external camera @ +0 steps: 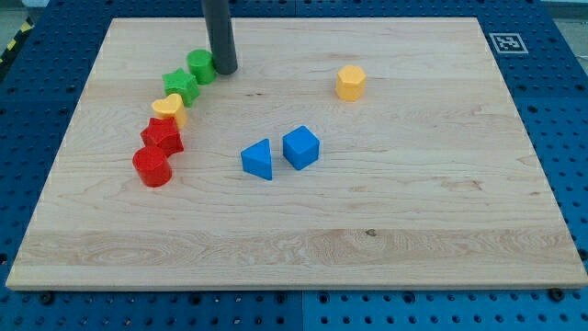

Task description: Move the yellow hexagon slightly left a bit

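Observation:
The yellow hexagon sits alone on the wooden board, right of centre near the view's top. My tip is at the view's upper left, far to the left of the hexagon. It stands right beside the green cylinder, touching or nearly touching its right side.
A curved line of blocks runs down the left: the green cylinder, a green star, a yellow heart, a red star and a red cylinder. A blue triangle and a blue cube sit at centre.

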You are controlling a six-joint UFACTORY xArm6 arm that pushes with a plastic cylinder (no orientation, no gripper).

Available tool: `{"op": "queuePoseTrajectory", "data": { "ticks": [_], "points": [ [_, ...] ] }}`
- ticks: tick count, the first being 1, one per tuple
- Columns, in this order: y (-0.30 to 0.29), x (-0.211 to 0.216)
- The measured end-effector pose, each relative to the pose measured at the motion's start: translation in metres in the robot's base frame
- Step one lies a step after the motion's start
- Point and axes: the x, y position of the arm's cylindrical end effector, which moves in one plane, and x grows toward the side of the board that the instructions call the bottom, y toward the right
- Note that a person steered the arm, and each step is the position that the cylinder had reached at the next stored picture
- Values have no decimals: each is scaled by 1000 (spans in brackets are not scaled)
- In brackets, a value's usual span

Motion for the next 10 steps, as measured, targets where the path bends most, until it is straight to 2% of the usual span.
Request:
{"op": "queuePoseTrajectory", "data": {
  "ticks": [3, 4, 6, 7, 8, 9, 10],
  "points": [
    [-24, 0],
    [-8, -3],
    [95, -36],
    [179, -34],
    [267, -8],
    [317, 52],
    [317, 67]
  ]
}}
